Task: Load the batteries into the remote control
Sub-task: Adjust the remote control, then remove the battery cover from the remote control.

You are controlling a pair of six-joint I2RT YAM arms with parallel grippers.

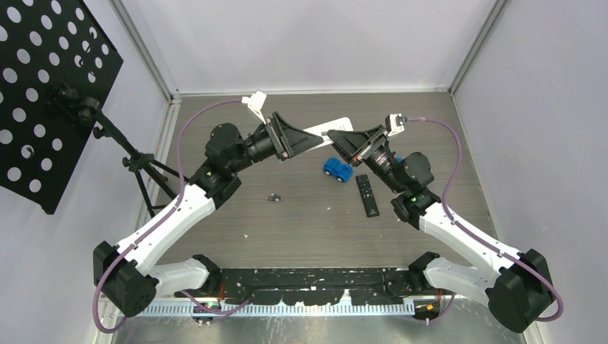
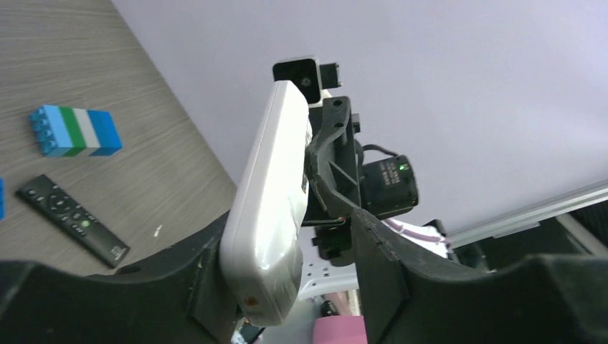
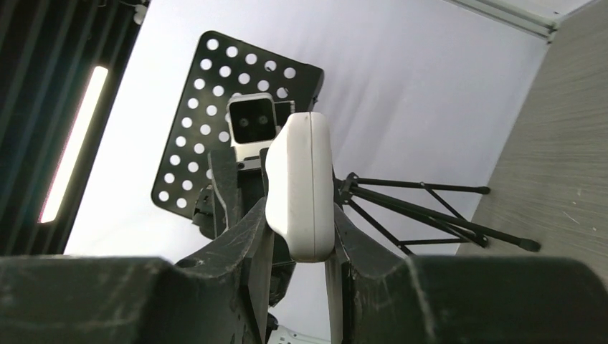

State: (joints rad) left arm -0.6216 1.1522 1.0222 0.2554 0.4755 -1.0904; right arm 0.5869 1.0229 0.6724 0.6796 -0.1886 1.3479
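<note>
Gleaming white remote control (image 2: 269,208), smooth, rounded, long and slim.

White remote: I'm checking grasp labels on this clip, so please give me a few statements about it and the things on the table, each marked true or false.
1. The left hand and the right hand both grip the white remote. True.
2. The batteries are held in the right hand. False: they lie on the table, left of the black remote.
3. The black remote lies on the table with no hand on it. True.
4. The blue toy car sits on top of the black remote. False: it stands on the table beside the remote's far end.
</note>
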